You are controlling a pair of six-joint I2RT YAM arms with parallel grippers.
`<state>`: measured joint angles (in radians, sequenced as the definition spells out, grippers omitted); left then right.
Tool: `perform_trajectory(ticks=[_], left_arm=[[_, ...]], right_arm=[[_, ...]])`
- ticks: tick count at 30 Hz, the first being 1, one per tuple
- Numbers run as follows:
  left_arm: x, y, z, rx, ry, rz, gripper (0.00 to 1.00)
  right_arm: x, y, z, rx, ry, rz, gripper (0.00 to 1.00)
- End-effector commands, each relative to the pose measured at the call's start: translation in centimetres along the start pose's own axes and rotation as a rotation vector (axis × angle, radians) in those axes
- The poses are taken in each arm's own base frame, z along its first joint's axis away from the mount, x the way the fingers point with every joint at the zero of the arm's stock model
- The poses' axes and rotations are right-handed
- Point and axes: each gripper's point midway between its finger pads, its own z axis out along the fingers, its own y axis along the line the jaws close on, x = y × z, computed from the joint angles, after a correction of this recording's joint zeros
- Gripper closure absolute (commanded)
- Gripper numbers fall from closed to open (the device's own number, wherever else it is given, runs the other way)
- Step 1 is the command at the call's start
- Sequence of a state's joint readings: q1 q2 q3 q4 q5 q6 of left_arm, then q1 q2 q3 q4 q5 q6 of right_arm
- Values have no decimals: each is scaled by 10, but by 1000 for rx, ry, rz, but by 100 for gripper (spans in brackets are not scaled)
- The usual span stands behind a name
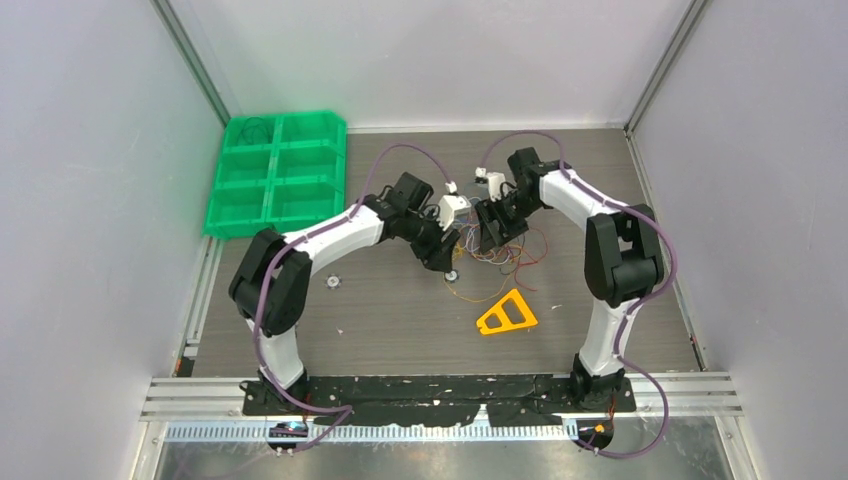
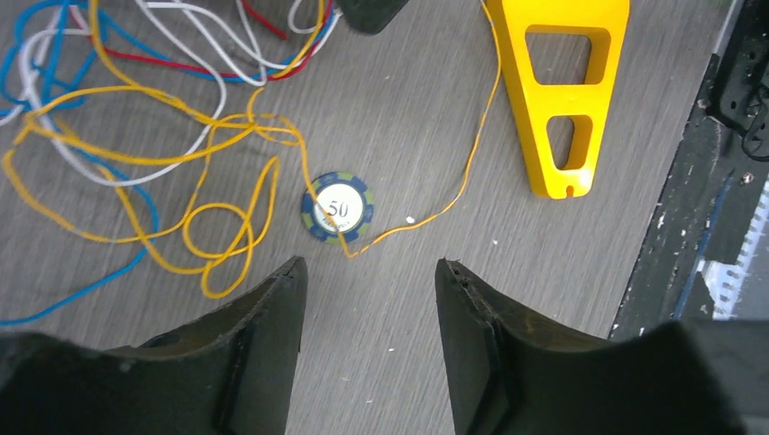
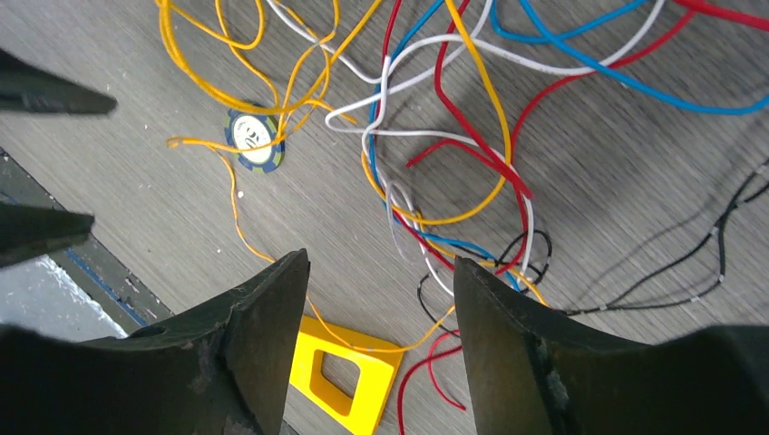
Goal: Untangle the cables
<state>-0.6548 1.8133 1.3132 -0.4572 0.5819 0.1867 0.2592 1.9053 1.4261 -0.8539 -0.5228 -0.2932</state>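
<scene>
Plain pale-grey walls close in the left (image 1: 90,200), back (image 1: 430,60) and right (image 1: 760,200) sides, meeting at slanted aluminium corner posts (image 1: 197,65). The table (image 1: 400,320) has a grey-brown wood-grain top under even, diffuse light. A black base plate (image 1: 440,395) and a metal ledge (image 1: 450,460) run along its near edge.

Matt grey wood-grain tabletop (image 2: 399,118), glossy plastic-sheathed cables (image 3: 387,72), smooth yellow plastic triangle (image 2: 558,98), scuffed matt black fingers (image 2: 263,326) of left hand (image 2: 370,272)

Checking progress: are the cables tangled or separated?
Tangled: the cables cross and loop over one another in one heap.
</scene>
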Motion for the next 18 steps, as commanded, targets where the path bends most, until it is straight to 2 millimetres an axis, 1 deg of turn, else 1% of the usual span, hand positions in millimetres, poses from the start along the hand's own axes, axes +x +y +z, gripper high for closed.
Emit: perform_trajectory(ticks=[1,6,8,10,11,12,13,14,15,16,18], left_arm=[[-19,-4,14,42,-47,-7,46],[-9,12,31,-10,-22,-76,48],[-9,18,36,-33,-18,-100,51],[-10,20,38,-38,-18,-113,60],[-12,18,37,-29,-23,-111,66],[-18,12,33,-11,-34,-99,73],[-24,6,26,4,-46,-82,81],[-32,-1,14,13,-61,-62,91],[-41,-9,-1,18,-81,-37,98],[-57,-21,-26,15,-125,3,100],[-77,-37,-68,2,-195,47,100]], right_arm=[[-15,0,9,34,-30,1,35],[-12,-9,21,56,-18,28,38],[-11,-12,26,65,-12,46,41],[-10,-17,33,74,-1,61,47],[-9,-19,34,82,3,66,51],[-9,-22,36,85,8,73,53],[-8,-24,37,97,14,73,57],[-8,-26,39,104,19,72,58],[-7,-29,39,119,25,71,59],[-6,-31,40,126,31,65,60],[-2,-35,41,147,46,54,61]])
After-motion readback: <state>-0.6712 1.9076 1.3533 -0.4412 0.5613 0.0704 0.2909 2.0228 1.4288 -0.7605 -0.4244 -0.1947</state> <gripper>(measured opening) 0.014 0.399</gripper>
